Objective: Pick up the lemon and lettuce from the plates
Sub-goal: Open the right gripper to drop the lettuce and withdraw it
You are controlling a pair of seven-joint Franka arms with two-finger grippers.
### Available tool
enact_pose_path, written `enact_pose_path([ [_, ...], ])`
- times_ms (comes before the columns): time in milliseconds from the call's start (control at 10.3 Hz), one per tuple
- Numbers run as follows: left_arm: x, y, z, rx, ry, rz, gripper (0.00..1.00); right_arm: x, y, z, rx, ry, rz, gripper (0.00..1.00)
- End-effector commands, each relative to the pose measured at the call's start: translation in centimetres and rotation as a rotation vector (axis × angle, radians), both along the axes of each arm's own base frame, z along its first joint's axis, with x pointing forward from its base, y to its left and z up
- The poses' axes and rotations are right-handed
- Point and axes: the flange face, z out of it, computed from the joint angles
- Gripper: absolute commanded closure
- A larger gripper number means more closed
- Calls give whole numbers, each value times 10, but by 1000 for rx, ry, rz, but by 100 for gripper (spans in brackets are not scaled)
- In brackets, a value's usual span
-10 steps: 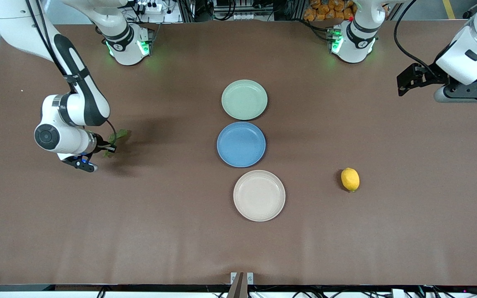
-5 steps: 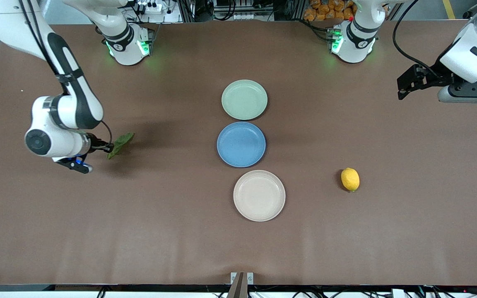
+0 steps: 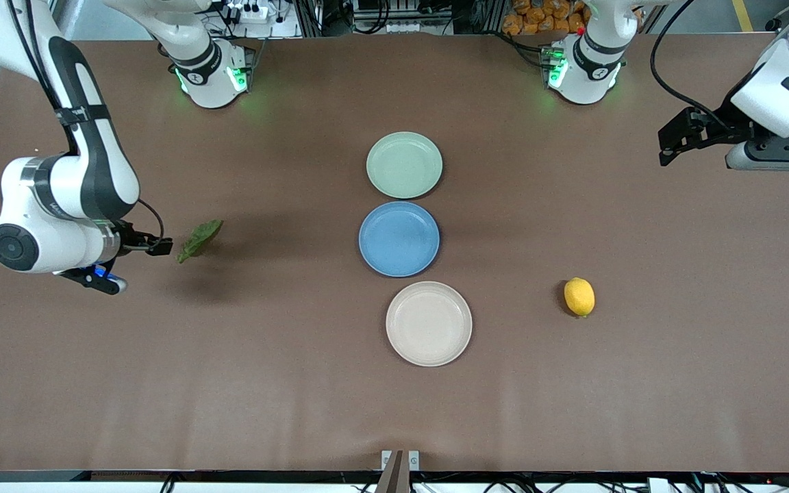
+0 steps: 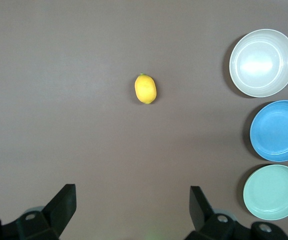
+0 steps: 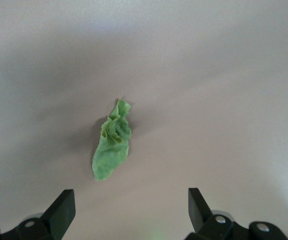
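**Observer:** Where did things lie, starting nearest the front camera?

**Operator:** I took the blue plate as my landmark. The beige-cream plate sat just nearer the camera than it, and it was bare. The lemon lay on the surface toward the left arm's end from the blue plate, a little nearer the camera, well apart from every plate. The lettuce lay on the surface toward the right arm's end from the blue plate, about level with it. The mint green plate sat just farther from the camera than the blue one, also bare.

**Observer:** And the end effectors?

**Operator:** I saw the right end effector with its fingers wide and holding nothing. It sat just beside the lettuce's stem end, on the side away from the blue plate. The leaf's long axis ran slantwise, its tip pointing toward the blue plate and slightly away from the camera. The left end effector was wide too, empty, up over the left arm's end of the surface; that arm waited.

**Observer:** What did the next move turn on?

**Operator:** I judged both items were off their plates, so each arm only needed to draw clear.
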Motion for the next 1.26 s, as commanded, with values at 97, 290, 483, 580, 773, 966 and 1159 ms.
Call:
enact_pose_path([
  [97,-2,-2,6,-25,-10,4,0,12,2,47,-5,19,10,0],
  [290,-2,-3,6,-23,-10,3,0,15,5,69,0,33,25,0],
  [483,-3,-3,7,-23,-12,2,0,17,14,98,1,57,41,0],
  [580,-2,-1,6,-23,-11,7,0,18,17,108,6,60,46,0],
  [773,-1,1,6,-23,-11,10,0,17,28,134,13,36,66,0],
  [966,-2,-3,6,-23,-10,4,0,18,28,153,49,38,141,0],
  [1159,-2,-5,6,-23,-10,7,0,11,28,175,64,42,171,0],
])
